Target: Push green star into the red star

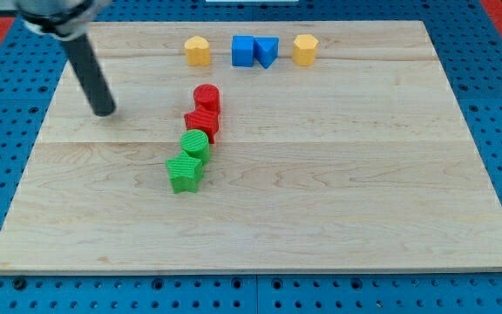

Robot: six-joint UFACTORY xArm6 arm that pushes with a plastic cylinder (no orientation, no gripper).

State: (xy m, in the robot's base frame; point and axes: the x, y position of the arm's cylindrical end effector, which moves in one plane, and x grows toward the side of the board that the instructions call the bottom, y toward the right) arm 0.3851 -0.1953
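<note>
The green star lies left of the board's middle, at the lower end of a short chain of blocks. A round green block touches its upper right. The red star sits just above that green block, and a red cylinder touches the red star from above. The round green block lies between the two stars, so they are apart. My tip rests on the board well to the left of the chain, level with the red star and touching no block.
Along the view's top stand a yellow block, a blue cube touching a blue triangular block, and another yellow block. The wooden board lies on a blue pegboard.
</note>
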